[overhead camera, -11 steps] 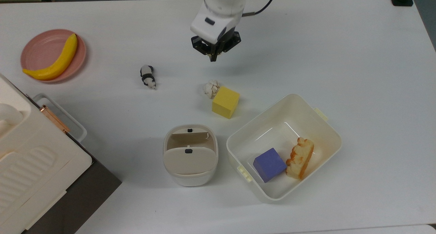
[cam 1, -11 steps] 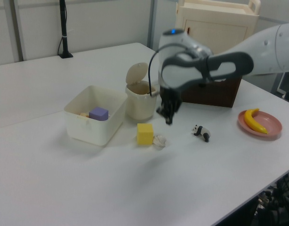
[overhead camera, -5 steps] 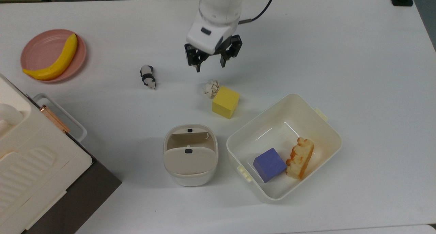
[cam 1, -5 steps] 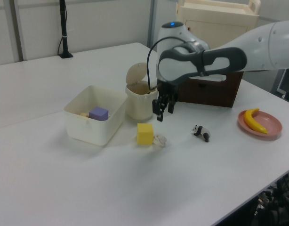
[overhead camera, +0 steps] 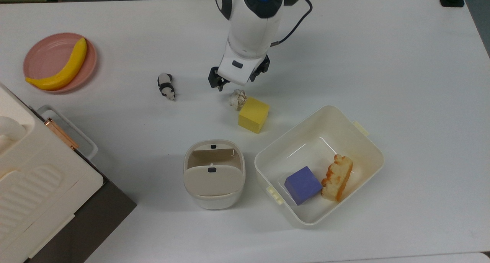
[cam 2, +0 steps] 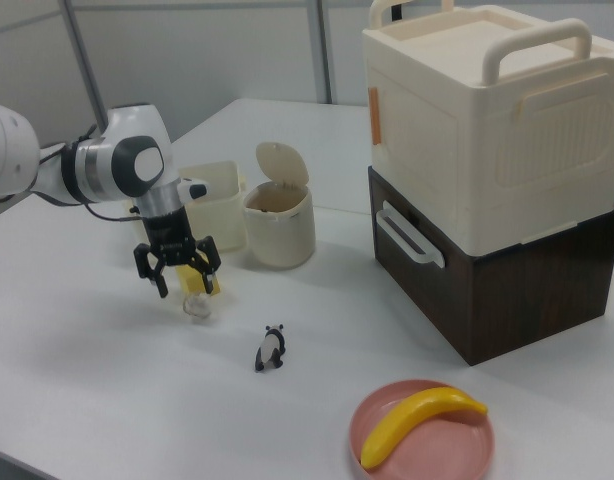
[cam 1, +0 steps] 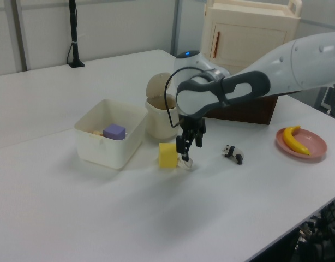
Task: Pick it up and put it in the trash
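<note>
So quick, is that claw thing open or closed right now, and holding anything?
Gripper: open, holding nothing, fingers spread just above the paper wad.

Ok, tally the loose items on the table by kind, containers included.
Cubes: 2 (yellow cube, purple cube)
Food: 2 (banana, bread)
Containers: 3 (bin, tub, plate)
Paper wad: 1
Panda figurine: 1
Total: 9

Crumpled matt paper wad (overhead camera: 238,98), smooth glossy plastic tub (overhead camera: 367,140), matt white table (overhead camera: 402,64), seemingly foam cube (overhead camera: 253,115)
</note>
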Available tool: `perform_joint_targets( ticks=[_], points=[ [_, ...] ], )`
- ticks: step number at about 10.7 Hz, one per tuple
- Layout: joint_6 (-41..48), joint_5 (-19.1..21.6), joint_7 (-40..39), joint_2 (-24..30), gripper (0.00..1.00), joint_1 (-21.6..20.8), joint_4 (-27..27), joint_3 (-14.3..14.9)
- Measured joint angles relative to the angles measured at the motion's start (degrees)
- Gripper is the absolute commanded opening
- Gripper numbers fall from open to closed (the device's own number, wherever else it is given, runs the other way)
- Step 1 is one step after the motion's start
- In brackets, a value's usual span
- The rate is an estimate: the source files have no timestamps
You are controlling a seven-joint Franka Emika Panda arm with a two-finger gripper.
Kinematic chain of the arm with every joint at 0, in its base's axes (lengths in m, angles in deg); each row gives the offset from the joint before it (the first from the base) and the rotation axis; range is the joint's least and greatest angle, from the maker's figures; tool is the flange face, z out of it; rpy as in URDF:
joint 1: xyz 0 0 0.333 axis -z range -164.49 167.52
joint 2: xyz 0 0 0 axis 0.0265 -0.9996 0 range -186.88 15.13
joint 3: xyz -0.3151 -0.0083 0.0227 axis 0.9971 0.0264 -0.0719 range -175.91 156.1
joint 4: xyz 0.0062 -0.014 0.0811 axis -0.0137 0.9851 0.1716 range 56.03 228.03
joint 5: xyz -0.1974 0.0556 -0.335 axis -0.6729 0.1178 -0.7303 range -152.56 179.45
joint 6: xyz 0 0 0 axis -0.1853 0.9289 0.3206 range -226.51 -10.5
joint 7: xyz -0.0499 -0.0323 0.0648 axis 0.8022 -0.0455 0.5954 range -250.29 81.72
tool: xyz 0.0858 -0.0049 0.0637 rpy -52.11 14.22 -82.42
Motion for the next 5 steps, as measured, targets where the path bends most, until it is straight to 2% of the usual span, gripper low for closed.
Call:
perform_joint_targets(
  ticks=[1,2,4,5],
  points=[
    [0.0,-0.99,-0.08,-1.19,0.71,-0.39,0.21,-0.08],
    [-0.96,-1.78,-0.08,-2.42,0.43,-0.8,0.24,-0.1],
    [-2.9,-2.58,-0.16,-3.79,0.04,-0.92,0.24,-0.1],
    [-3.07,-2.79,-0.48,-3.81,0.0,-0.91,0.16,-0.1]
  ],
)
